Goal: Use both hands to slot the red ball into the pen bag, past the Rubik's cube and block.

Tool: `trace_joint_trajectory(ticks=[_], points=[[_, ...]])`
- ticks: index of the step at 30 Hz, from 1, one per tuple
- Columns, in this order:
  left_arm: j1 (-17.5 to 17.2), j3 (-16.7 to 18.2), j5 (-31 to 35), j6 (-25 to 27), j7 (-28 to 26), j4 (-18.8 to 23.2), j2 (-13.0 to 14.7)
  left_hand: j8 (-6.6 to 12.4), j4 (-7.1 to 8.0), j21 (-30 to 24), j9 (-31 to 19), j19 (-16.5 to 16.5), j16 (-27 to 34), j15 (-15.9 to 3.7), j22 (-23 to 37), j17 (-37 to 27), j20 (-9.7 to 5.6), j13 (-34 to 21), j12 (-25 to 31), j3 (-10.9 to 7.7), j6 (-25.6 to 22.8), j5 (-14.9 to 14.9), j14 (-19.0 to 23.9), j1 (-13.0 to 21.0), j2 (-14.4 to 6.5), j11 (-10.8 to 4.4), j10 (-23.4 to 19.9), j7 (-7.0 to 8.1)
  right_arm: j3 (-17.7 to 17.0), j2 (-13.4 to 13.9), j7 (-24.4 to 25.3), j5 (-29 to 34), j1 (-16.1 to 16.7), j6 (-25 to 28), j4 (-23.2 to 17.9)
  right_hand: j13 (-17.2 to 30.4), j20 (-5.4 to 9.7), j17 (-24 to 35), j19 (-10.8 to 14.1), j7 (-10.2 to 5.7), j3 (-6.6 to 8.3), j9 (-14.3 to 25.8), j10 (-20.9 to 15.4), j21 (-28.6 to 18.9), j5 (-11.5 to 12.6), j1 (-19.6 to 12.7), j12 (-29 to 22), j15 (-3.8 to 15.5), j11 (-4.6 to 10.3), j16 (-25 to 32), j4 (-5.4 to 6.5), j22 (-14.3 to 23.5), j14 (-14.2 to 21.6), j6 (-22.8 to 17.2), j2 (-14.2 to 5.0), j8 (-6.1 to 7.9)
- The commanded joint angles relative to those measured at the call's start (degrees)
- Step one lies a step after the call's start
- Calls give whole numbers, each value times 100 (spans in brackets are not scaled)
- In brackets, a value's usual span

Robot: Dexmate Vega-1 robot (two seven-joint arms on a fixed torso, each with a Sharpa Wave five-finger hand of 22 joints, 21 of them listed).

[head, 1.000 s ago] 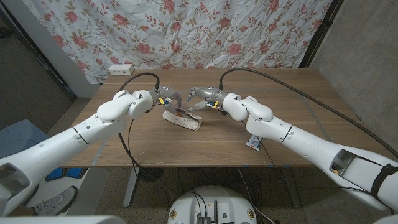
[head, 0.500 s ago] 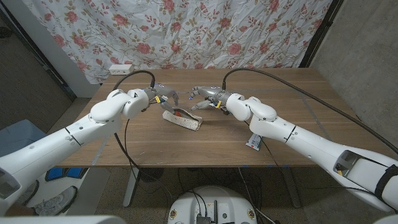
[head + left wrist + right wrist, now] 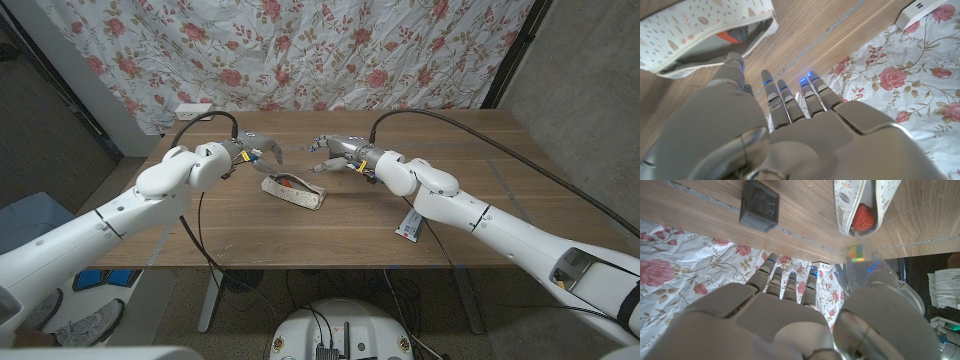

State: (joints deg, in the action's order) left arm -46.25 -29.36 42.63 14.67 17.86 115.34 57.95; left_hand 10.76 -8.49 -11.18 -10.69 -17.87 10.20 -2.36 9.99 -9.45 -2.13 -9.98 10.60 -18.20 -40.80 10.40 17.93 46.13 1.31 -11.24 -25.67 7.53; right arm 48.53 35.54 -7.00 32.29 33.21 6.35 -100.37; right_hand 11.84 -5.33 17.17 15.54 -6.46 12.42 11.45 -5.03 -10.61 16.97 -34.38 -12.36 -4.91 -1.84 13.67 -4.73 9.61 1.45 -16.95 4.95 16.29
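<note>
The white patterned pen bag (image 3: 296,194) lies open on the table, and the red ball (image 3: 288,181) sits inside its mouth. The ball (image 3: 730,36) shows in the bag (image 3: 695,27) from the left wrist view, and again as a red ball (image 3: 863,216) in the bag (image 3: 842,200) from the right wrist view. My left hand (image 3: 258,150) hovers just behind the bag's left end, fingers spread and holding nothing. On the other side my right hand (image 3: 330,148) is likewise open and apart from the bag. A Rubik's cube (image 3: 856,253) and a dark block (image 3: 759,206) stand on the table near the bag.
A white power strip (image 3: 194,110) lies at the table's far left edge, also seen as the strip (image 3: 920,9) by the floral curtain. A small packet (image 3: 408,226) lies near the front right. Cables run from both wrists across the back of the table.
Both hands have drawn back from the bag's mouth, the left one toward the left and the right one toward the right. The bag and ball stay put.
</note>
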Motion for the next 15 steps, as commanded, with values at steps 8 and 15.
trace_joint_trajectory(ticks=[8, 15], points=[[-200, 229, -1107, 193, -760, -248, -154, -71, 32, -19, 8, -23, 4, -585, 18, -31, 58, -23, -8, 32, 336, 1, -30, -89, -138, 48, 75, -37, -553, 299, 712, -571, 457, -695, 156, 15, 139, 19, 169, -3, -42, 6, -255, -75, -44, 252, -86, 108, 20, 58, 110, 16, 123, -65, -51, -53], [-130, 185, -1549, 216, -845, -401, -223, -113, 66, -13, 35, 11, -9, -515, 22, -27, 80, -26, -36, 71, 700, -15, -120, -261, -241, 132, 241, -72, -716, 395, 594, -918, 516, -848, 218, 13, 137, 20, 150, -110, -104, 0, -233, -56, -57, 419, -55, 80, 44, 34, 175, 16, 69, -24, -64, -108]])
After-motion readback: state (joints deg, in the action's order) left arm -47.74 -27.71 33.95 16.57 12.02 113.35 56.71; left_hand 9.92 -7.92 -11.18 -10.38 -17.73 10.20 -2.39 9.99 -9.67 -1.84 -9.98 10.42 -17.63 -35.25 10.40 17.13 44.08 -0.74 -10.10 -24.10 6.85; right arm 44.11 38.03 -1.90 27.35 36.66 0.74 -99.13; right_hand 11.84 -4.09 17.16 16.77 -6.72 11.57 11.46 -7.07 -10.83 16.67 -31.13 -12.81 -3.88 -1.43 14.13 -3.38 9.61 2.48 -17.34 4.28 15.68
